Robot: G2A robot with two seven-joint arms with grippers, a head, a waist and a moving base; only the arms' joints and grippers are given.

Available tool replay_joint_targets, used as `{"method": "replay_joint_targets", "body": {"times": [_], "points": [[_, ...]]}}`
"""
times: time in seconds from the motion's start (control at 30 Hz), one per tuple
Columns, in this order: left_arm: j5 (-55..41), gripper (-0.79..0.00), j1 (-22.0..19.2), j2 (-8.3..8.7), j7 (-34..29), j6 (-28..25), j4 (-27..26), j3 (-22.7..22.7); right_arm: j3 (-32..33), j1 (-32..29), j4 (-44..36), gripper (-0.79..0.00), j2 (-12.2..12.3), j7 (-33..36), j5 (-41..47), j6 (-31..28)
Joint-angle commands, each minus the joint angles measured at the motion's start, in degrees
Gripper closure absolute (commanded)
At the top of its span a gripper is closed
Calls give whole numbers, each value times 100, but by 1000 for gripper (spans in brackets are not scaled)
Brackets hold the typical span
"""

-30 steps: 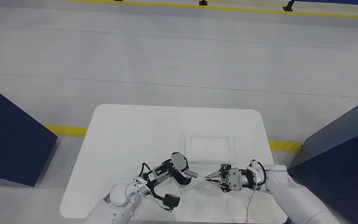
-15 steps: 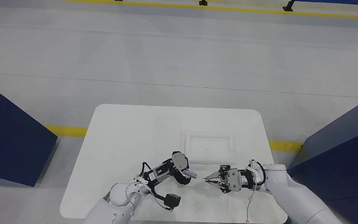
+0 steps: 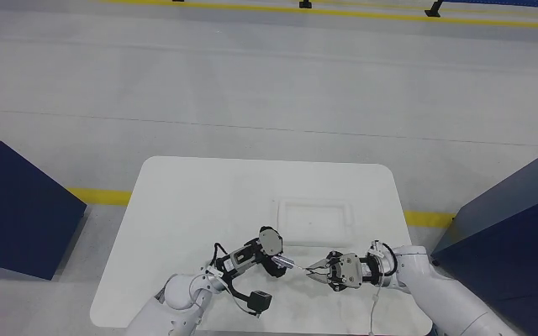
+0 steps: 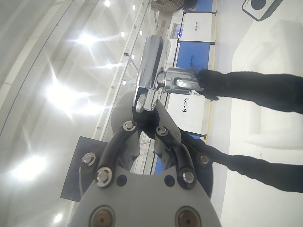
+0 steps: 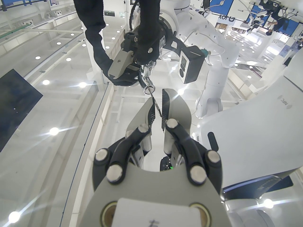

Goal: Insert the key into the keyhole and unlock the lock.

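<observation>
The left claw (image 4: 145,106) is pressed together on one end of the lock (image 4: 151,69), a shiny chrome cylinder held up off the worktop (image 3: 193,210) near its front edge. A black sleeved cable (image 4: 248,88) joins the lock's side through a chrome plug and runs away past the claw. The right claw (image 5: 158,107) faces the left one from just beside it, both above the front middle of the worktop. It pinches the key (image 4: 163,21) by its head, with the blade pointing at the lock. The blade's tip meets the free end of the cylinder and is in line with it; how deep it sits in the keyhole cannot be told. In the right wrist view the key shows edge-on between the right claw's two sides and runs to the ring-shaped end of the lock. A shallow white tray (image 3: 311,214) lies on the worktop behind the two claws, well apart from lock and key
</observation>
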Motion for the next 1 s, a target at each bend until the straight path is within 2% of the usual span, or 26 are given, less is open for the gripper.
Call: {"method": "replay_joint_targets", "body": {"times": [0.0,0.5,0.83,0.9,0.93,0.97], "points": [[25,0,-2,3,-7,3,-6,-1,-27,5,-9,0,15,-27,55,28],[138,0,-22,18,-66,24,-73,-6,-207,62,-46,0,115,-165,398,166],[-108,0,-32,13,-63,-53,-40,5,-207,93,55,0,140,293,69,-292],[-266,0,-23,8,-65,-51,-43,-3,-178,95,119,-289,142,411,5,-411],[-274,0,-38,11,-35,-56,-33,-15,-166,93,139,-785,142,467,-28,-466],[-377,0,-29,9,-36,-63,-40,-22,-151,88,162,-785,143,522,-51,-522]]}}
